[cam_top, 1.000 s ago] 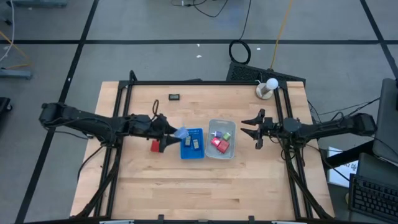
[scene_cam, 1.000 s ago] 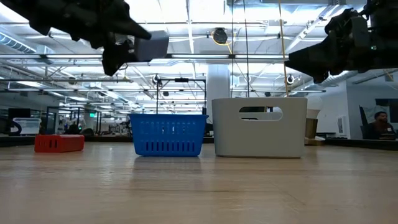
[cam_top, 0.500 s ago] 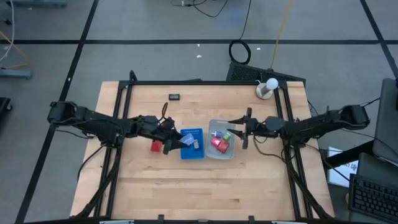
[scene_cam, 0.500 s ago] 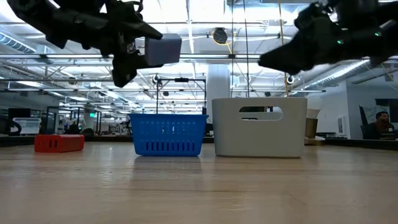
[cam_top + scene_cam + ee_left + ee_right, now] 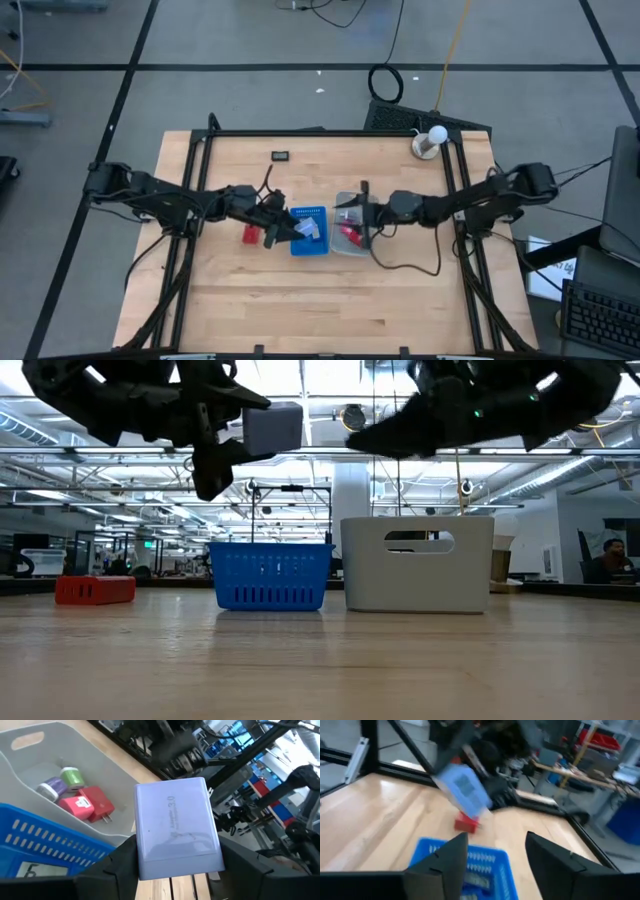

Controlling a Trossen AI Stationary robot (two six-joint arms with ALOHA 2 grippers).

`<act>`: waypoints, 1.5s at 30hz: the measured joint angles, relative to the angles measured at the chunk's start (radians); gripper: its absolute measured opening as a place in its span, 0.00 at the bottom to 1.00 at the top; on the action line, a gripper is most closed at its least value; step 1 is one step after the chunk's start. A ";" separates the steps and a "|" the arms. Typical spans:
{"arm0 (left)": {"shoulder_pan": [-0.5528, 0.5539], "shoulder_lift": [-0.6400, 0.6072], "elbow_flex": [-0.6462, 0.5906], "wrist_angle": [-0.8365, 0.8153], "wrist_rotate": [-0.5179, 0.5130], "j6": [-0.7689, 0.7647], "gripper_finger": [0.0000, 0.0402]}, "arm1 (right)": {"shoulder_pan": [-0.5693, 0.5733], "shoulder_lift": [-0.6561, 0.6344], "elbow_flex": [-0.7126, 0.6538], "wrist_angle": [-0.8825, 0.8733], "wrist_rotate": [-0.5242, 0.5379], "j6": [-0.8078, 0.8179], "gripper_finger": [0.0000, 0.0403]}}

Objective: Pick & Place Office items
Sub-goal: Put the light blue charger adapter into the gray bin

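My left gripper (image 5: 290, 226) is shut on a pale blue block (image 5: 301, 228) and hovers over the blue ribbed tray (image 5: 318, 246). In the low view the block (image 5: 272, 428) sits high above that tray (image 5: 270, 575). My right gripper (image 5: 352, 208) is open, reaching over the clear tray (image 5: 350, 248); its fingers (image 5: 447, 865) stand wide apart. The clear tray (image 5: 30, 765) holds a green piece (image 5: 72, 775), a lavender piece (image 5: 52, 785) and red blocks (image 5: 85, 802). A red block (image 5: 250, 235) lies flat on the table, left of the blue tray. A flat item (image 5: 20, 870) lies in the blue tray. My left gripper pinches the pale blue block between its two fingers, one on each narrow side near the end facing the wrist (image 5: 142, 857). The fingers come from the table's left, roughly level. The block is lifted clear, well above the blue tray.
A small black flat piece (image 5: 281, 155) lies near the far edge of the table. A white round object (image 5: 430, 142) stands at the far right corner. Black frame rails (image 5: 200, 190) run along both sides. Bare wood lies toward the near edge (image 5: 320, 300).
My right gripper has swept toward the table's left, from beside the clear tray's right side to above that tray. My left gripper has carried the pale blue block a little toward the right, to above the blue tray.
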 joint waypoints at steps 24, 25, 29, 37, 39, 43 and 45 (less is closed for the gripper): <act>-0.016 0.000 0.000 0.027 0.078 -0.031 0.54 | 0.105 0.256 0.283 0.014 -0.033 -0.271 0.59; -0.016 0.000 0.000 0.033 0.085 -0.031 0.54 | 0.105 0.256 0.283 0.018 -0.044 -0.271 0.58; -0.016 0.000 0.000 0.036 0.098 -0.031 0.55 | 0.104 0.256 0.283 0.016 -0.051 -0.271 0.51; -0.018 0.000 0.006 0.024 0.110 -0.062 0.54 | 0.096 0.255 0.283 0.014 -0.098 -0.279 0.35; -0.021 0.000 0.015 0.015 0.122 -0.064 0.54 | 0.095 0.255 0.283 0.014 -0.102 -0.280 0.33; -0.032 0.000 0.045 -0.034 0.128 -0.040 0.54 | 0.097 0.253 0.283 0.021 -0.105 -0.280 0.34; -0.033 0.000 0.053 -0.053 0.125 -0.026 0.56 | 0.096 0.254 0.282 0.020 -0.105 -0.251 0.37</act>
